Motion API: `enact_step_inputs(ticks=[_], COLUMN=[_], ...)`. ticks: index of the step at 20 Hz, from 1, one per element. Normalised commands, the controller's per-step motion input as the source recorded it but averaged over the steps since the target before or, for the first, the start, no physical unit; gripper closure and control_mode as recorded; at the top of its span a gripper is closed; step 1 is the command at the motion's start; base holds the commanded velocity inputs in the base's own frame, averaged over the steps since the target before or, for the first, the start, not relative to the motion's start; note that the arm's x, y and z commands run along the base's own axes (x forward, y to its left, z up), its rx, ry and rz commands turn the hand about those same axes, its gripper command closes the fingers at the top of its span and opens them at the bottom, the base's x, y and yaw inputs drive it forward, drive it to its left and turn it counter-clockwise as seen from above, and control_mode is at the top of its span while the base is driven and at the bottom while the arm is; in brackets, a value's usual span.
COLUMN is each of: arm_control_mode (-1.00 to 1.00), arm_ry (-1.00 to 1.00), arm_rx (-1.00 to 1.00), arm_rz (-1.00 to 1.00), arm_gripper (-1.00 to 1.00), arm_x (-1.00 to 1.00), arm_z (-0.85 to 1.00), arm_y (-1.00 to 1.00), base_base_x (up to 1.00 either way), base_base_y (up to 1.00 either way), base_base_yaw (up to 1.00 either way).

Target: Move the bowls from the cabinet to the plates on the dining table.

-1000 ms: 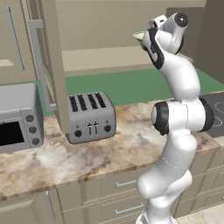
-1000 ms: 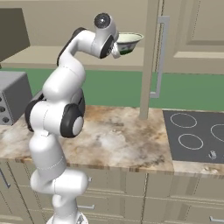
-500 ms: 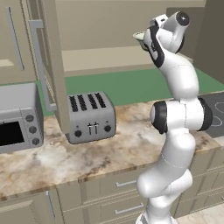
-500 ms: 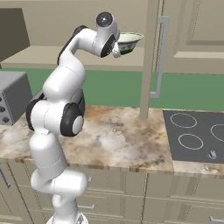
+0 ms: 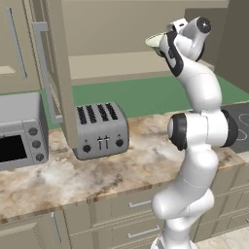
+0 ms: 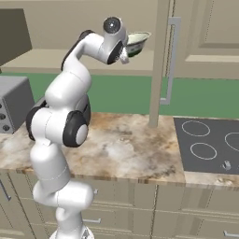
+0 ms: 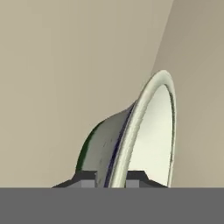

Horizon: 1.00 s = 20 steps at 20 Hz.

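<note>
From the left base view, the arm is stretched way up with the claw [image 5: 163, 43] at the open cabinet [image 5: 51, 73], and just the pale edge of a bowl [image 5: 154, 40] pokes out past the wrist, so the robot looks to be at the pick-up step for one of the bowls. Most of the bowl is hidden behind the hand there, and the toaster [image 5: 99, 130] and the toaster oven [image 5: 19, 131] sit on the marbled surface [image 5: 97, 170] well below. In the right base view the bowl [image 6: 137, 42] is clearer: cream inside, darker green outside, up at shelf height right by the cabinet door [image 6: 163, 60], with the claw [image 6: 125, 50] at its near rim; the stovetop [image 6: 210, 144] is off to the right. Whether the bowl rests on the shelf or is lifted off it can't be told from here. The hand view settles the grip: the two dark tips stand narrow, pinching the rim of the bowl [image 7: 140, 140], one inside and one outside. The next move probably calls for drawing the bowl out level, clear of the door, then driving to the dining table. The other bowl, the plates and the table can't be made out.
</note>
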Motion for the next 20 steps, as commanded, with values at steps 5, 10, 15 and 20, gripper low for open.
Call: enact_step_inputs(ticks=[5, 10, 15, 20], arm_control_mode=[-1.00, -1.00, -1.00, -1.00], arm_ry=[0.00, -0.01, -0.09, -0.08], arm_rx=[0.00, 0.00, 0.00, 0.04], arm_rz=[0.00, 0.00, -0.02, -0.10], arm_gripper=[1.00, 1.00, 1.00, 1.00], arm_x=[-0.03, -0.24, -0.84, -1.00], arm_z=[-0.01, 0.00, 0.00, 0.00], arm_y=[0.00, 0.00, 0.03, 0.16], base_base_x=[0.00, 0.00, 0.00, 0.00], base_base_y=[0.00, 0.00, 0.00, 0.00], base_base_yaw=[0.00, 0.00, 0.00, 0.00])
